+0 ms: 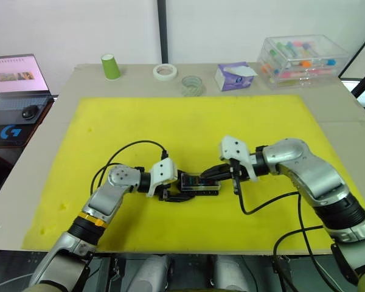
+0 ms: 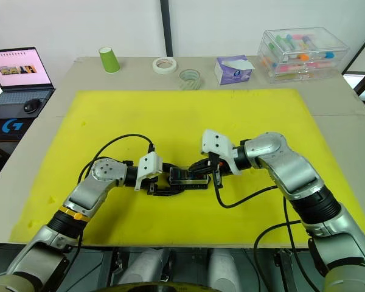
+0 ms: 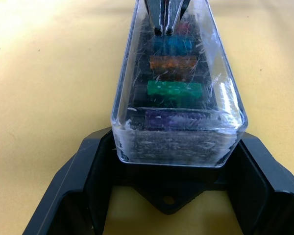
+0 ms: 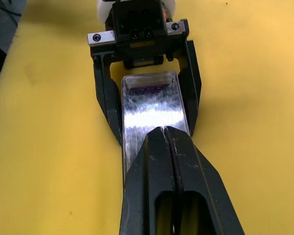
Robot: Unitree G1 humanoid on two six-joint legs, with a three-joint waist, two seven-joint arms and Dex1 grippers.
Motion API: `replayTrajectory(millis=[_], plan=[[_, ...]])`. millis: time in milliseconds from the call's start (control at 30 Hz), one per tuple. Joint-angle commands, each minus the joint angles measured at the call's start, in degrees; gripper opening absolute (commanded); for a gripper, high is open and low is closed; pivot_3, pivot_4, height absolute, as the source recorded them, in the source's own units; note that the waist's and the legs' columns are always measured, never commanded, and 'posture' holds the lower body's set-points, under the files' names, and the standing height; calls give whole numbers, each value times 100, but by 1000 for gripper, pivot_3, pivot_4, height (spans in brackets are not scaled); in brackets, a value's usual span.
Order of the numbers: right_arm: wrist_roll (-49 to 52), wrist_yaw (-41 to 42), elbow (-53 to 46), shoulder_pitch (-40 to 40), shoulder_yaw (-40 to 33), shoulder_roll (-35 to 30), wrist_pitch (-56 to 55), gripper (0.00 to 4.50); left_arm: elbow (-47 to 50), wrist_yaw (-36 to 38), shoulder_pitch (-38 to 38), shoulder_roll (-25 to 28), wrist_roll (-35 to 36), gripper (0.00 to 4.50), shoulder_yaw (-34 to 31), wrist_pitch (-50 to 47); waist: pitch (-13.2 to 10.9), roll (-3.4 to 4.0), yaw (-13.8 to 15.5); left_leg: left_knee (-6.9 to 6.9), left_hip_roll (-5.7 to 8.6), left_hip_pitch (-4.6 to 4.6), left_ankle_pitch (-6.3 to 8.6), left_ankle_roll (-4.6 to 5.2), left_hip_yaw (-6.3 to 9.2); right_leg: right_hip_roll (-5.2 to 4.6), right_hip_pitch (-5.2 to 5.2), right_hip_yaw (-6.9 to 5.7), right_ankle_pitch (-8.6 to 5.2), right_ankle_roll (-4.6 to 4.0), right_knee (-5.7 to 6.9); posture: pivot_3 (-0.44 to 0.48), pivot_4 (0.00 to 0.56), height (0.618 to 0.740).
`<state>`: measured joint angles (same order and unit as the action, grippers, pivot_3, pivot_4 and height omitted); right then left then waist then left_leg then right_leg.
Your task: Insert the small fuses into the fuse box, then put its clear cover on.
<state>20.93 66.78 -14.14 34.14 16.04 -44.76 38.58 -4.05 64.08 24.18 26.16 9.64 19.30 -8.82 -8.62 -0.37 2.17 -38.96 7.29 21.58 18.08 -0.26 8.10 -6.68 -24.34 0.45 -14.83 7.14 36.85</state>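
The black fuse box (image 1: 199, 185) lies in the middle of the yellow mat (image 1: 188, 121), between my two grippers. The clear cover (image 3: 179, 88) sits over it, and through it several small fuses (image 3: 174, 90) show in a row: purple, green, orange and blue. My left gripper (image 1: 181, 186) holds one end of the box, with a finger (image 4: 109, 100) against each side. From the opposite end, my right gripper (image 4: 164, 131) is shut, its tips resting on top of the cover (image 4: 149, 110).
Along the table's far edge stand a green cup (image 1: 111, 66), a white tape roll (image 1: 165, 72), a clear tape roll (image 1: 192, 85), a tissue pack (image 1: 234, 76) and a large clear storage box (image 1: 302, 58). A laptop (image 1: 15, 79) sits off to the left.
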Motion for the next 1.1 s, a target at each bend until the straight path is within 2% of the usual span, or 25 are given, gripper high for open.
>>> replayTrajectory(millis=[33, 67, 100, 133, 167, 200, 300, 400, 467, 533, 667, 867, 1100], plan=[[103, 16, -255, 189, -396, -234, 89, 379, 425, 67, -124, 275, 202, 4361, -248, -394, -1, 2, -3, 1, 0, 3, 0, 0, 0, 0, -5, 2, 0, 0, 0, 0, 150, 740], [126, 41, -273, 190, -445, -294, 108, 602, 565, 78, -165, 359, 271, 4500, -302, -496, -1, 2, -6, 4, -1, 4, 0, 0, -1, 1, -8, 3, 0, 0, 0, 0, 150, 740], [150, 63, -300, 182, -487, -340, 125, 1021, 700, 75, -211, 439, 325, 4500, -352, -597, -2, 2, -8, 6, -1, 3, 0, 0, -2, 1, -8, 4, 0, 0, -1, 0, 150, 740], [172, 84, -319, 178, -532, -387, 145, 1166, 848, 67, -258, 523, 399, 4500, -420, -728, -3, 5, -14, 6, -2, 4, 0, 0, -2, 2, -9, 5, 0, 0, -1, 0, 150, 740], [190, 110, -339, 168, -596, -461, 156, 1628, 1089, 84, -351, 666, 537, 4500, -552, -914, -4, 5, -13, 7, -3, 5, 0, 0, -4, 2, -12, 9, 0, 0, -1, 0, 150, 740], [199, 135, -352, 156, -655, -541, 154, 1803, 1311, 105, -452, 813, 672, 4500, -691, -1088, -7, 6, -21, 7, -3, 6, 0, 0, -4, 2, -13, 10, 0, 0, -1, 0, 150, 740], [216, 215, -409, 54, -810, -799, 99, 2877, 1856, 78, -774, 1194, 964, 4500, -1056, -1437, -17, 16, -15, 7, -4, 19, 1, 0, -5, 2, -23, 13, 0, 0, -2, 0, 150, 740], [184, 400, -445, -240, -1118, -1287, -58, 3963, 2708, -69, -1325, 1647, 1604, 4500, -1912, -2088, -23, 11, 11, 6, -3, 26, 2, 3, -5, 0, -25, 11, 0, 0, -6, 0, 150, 740], [86, 474, -387, -481, -1299, -1611, -218, 4451, 3214, -234, -1700, 1868, 2083, 4500, -2647, -2478, -30, 10, 5, 5, -3, 31, 5, 7, -5, 0, -27, 11, 0, 0, -12, 0, 150, 740], [44, 577, -296, -734, -1477, -1877, -428, 4451, 3602, -434, -2032, 2052, 2356, 4500, -3213, -2763, -39, 17, 4, 4, -4, 34, 6, 8, -7, -1, -28, 11, 0, 0, -16, 0, 150, 740], [-38, 742, -158, -1087, -1708, -2198, -830, 4451, 4021, -647, -2512, 2306, 2617, 4500, -3789, -3094, -46, 24, 2, 4, -6, 27, 6, 8, -11, -1, -21, 11, 0, 0, -17, 0, 150, 740], [4, 1021, 137, -1737, -2386, -2728, -1050, 4451, 4359, -458, -3875, 2632, 2818, 4500, -5351, -3468, -69, 38, -2, 9, -10, 30, 9, 10, -17, 2, -23, 12, 0, -1, -28, 0, 150, 740], [82, 886, -25, -1909, -2502, -2687, -1004, 4451, 4291, -483, -4086, 2708, 2755, 4500, -5336, -3276, -73, 41, 18, 9, -14, 24, 16, 18, -21, -2, -8, 10, -1, -3, -38, 0, 150, 740]])
